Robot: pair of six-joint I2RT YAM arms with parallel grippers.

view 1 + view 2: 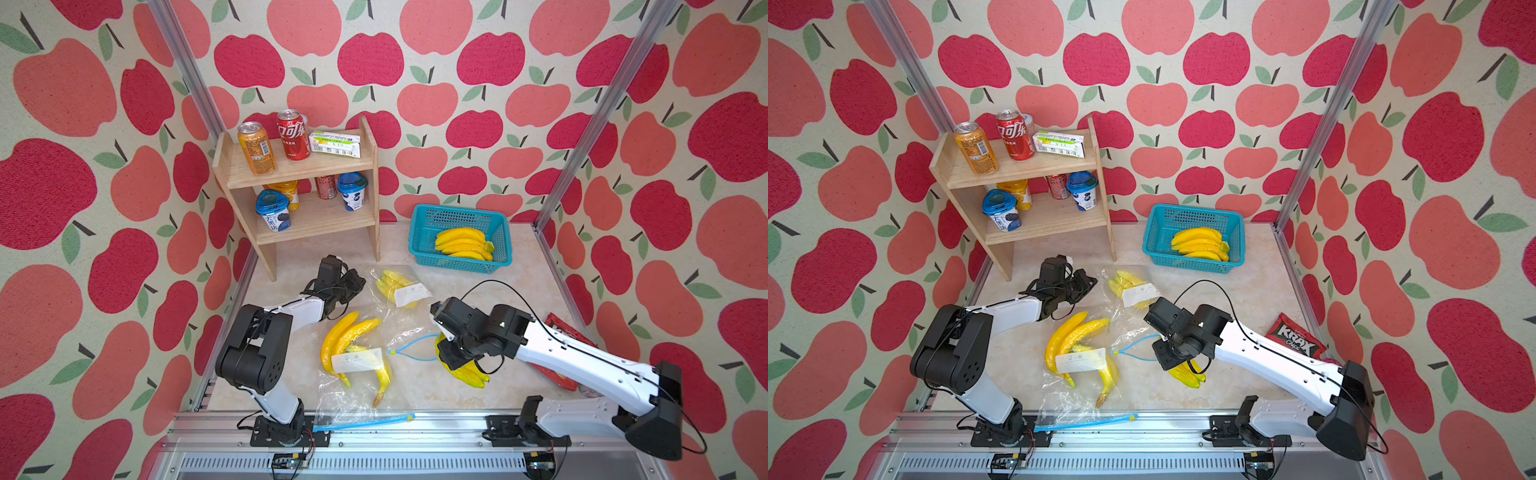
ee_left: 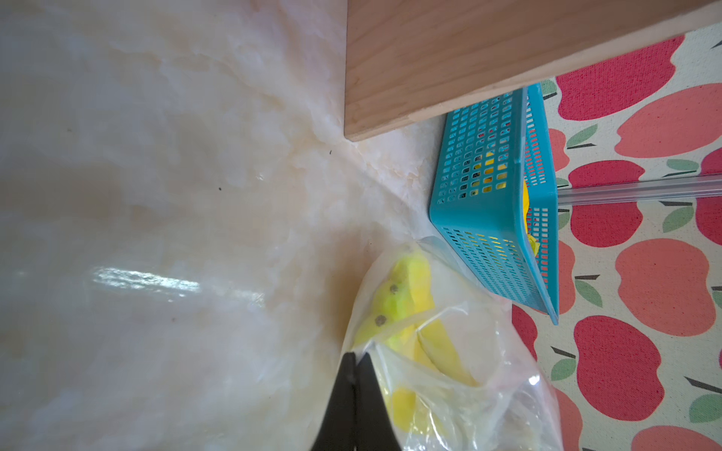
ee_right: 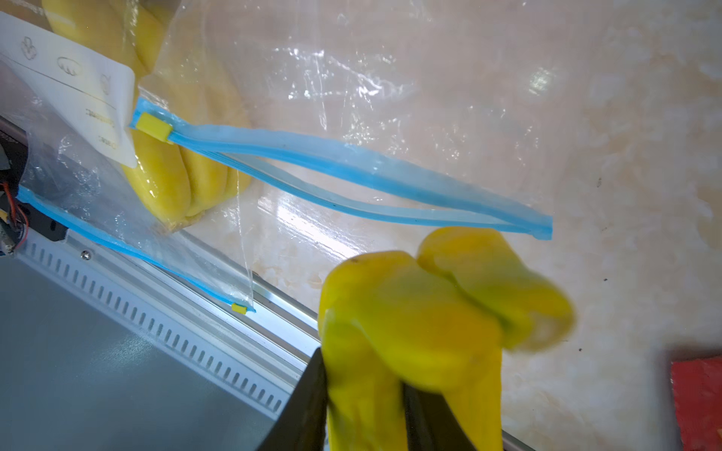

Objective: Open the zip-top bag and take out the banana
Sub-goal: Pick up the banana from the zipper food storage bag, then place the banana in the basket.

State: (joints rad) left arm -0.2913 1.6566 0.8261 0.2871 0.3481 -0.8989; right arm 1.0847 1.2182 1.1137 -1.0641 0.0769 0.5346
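Near the table's (image 1: 419, 386) front edge, our right gripper (image 3: 367, 402) pinches the banana bunch (image 3: 410, 312) just outside the opened zip-top bag (image 3: 344, 160); our left gripper's (image 2: 354, 371) fingers sit pressed together beside a smaller bagged bunch (image 2: 449, 351).

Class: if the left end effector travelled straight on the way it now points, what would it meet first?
Probably the clear bag of bananas just past the left end effector; the teal basket lies beyond. Depth is unclear.
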